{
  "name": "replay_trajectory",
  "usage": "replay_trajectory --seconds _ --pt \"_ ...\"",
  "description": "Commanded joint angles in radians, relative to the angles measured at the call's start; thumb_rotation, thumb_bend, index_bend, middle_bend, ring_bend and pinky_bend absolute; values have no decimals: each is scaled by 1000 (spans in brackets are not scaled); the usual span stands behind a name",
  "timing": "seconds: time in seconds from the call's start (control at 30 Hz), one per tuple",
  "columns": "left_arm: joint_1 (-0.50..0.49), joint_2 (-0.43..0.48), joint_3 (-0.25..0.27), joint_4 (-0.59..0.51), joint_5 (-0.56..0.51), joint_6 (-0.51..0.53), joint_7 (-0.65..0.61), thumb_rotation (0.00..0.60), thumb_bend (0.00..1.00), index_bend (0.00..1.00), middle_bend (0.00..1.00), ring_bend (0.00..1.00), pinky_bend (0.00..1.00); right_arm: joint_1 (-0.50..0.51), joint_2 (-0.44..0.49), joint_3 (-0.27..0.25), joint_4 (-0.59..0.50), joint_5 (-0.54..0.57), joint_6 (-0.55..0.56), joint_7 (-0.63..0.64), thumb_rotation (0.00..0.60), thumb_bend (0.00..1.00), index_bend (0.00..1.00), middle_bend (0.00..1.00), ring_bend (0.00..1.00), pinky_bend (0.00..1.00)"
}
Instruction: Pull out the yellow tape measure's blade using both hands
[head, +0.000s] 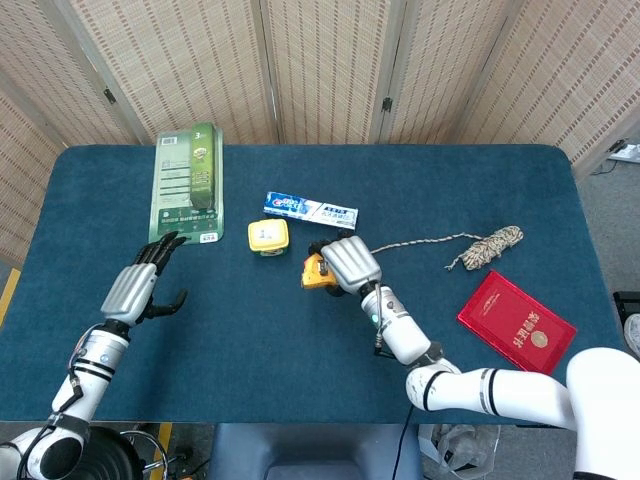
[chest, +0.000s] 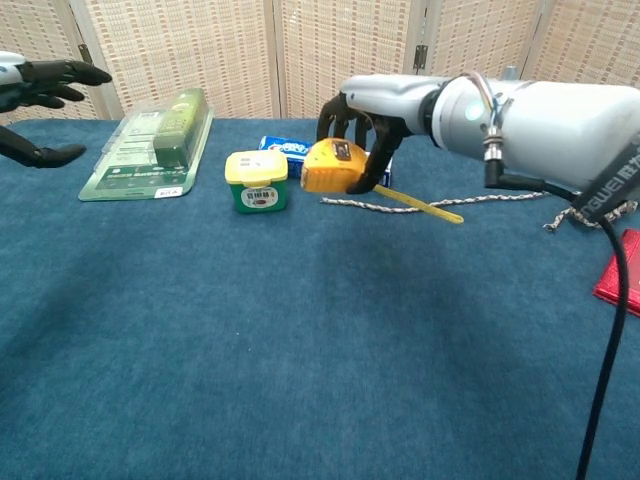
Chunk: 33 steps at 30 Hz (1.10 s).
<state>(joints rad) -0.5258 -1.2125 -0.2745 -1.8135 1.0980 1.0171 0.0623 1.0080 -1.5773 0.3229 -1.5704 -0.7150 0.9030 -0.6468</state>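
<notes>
Right hand (chest: 365, 110) grips the yellow tape measure (chest: 331, 167), lifted off the table, fingers wrapped over the case. A yellow wrist strap sticks out below and behind the hand, toward the rope (chest: 370, 206). Left hand (head: 140, 285) is wide, holding nothing, well apart from the case. Risks: a loose pinch lets the blade snap back; the grip may slip under the pull.

Silver hands (head: 348, 262), seemingly black fingers (chest: 350, 112), white forearms.
</notes>
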Motion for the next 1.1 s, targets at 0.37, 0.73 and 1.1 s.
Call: replay_trajectory --seconds 0.37,0.73,1.1 --pt "-171 -208 -53 -19 -331 69 245 600 464 0 0 0 0 96 -114 39 52 114 76 -4 600 270 553 479 361 184" --pt "-233 -321 -82 23 -449 140 295 600 464 0 0 0 0 137 -193 54 137 134 97 9 600 270 554 479 361 184" --pt "-269 -387 -88 61 -503 194 349 600 464 0 0 0 0 153 -238 57 251 93 7 102 600 269 554 479 361 184"
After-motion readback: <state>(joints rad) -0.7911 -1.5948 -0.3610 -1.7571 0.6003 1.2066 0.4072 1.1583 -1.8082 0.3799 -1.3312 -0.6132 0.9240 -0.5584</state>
